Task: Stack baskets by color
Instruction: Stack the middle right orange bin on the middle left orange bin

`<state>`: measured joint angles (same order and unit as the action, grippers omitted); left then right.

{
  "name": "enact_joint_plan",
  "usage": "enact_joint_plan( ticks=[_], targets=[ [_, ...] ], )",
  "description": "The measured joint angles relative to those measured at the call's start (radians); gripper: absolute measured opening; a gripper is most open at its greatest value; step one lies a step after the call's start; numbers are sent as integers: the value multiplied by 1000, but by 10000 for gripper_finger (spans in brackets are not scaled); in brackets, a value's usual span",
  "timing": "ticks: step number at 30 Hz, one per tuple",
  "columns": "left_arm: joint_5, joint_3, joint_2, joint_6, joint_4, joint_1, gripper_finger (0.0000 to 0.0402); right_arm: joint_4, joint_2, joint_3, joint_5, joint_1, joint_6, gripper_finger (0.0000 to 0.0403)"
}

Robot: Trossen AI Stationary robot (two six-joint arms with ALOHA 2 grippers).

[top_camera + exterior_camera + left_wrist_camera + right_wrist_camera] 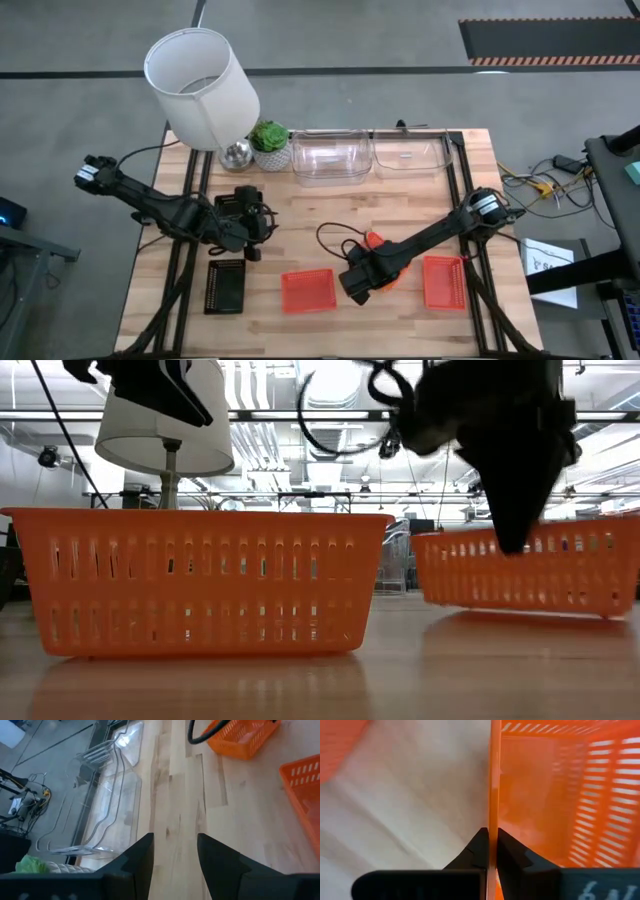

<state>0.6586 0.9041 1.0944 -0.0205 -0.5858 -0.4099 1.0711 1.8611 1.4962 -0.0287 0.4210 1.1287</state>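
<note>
Even overhead illumination across all four views, with backlighting at counter height.
From above, the counter (pixel 400 200) is evenly lit; the arms cast only soft, faint shadows, and the clear baskets (pixel 332 157) carry small highlights. In the low view, ceiling strip lights (pixel 300 415) glare behind the scene, so the right pincer (pixel 515 540) reads as a dark, blurred silhouette, while the near orange basket (pixel 200 580) glows and reflects softly on the wood. The right wrist view is soft, the orange wall (pixel 494 780) out of focus. The left wrist view is sharper, its fingers (pixel 140 865) dark.
</note>
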Motion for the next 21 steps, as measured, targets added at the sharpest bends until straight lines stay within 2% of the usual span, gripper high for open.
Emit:
enact_joint_plan(
  ticks=[4,10,14,21],
  targets=[
    [17,-4,-8,0,3,-11,134,89,0,90,-42,-1,-120,11],
    [70,-19,-40,-2,5,-16,134,170,0,263,-169,6,-363,11],
    [81,-39,-66,-24,8,-16,134,144,0,354,-241,28,-576,11],
    [84,-51,-106,-52,8,-16,134,-44,2,404,-325,76,-876,11]
  ],
)
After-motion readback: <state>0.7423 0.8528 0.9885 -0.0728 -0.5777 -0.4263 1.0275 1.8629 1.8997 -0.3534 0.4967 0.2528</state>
